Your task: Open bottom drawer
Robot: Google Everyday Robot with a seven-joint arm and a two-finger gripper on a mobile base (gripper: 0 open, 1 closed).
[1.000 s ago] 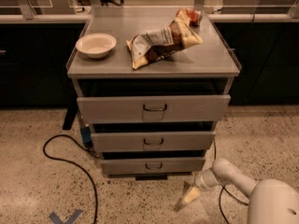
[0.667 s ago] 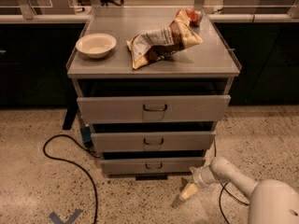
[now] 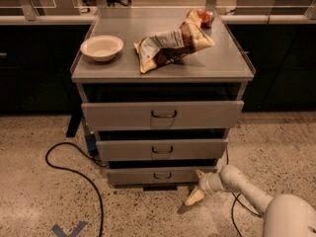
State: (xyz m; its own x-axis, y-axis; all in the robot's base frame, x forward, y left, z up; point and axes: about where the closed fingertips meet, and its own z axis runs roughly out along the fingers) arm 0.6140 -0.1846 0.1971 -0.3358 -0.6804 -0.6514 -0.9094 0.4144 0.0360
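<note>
Hand (image 3: 196, 186) low beside bottom drawer (image 3: 148, 176), fingers (image 3: 193, 197) spread

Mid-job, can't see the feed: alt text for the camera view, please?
The gripper, open, hangs just above the floor by the right end of the bottom drawer, away from its centre handle. Above are two larger drawers; a bowl and a crumpled snack bag lie on the cabinet top.
</note>
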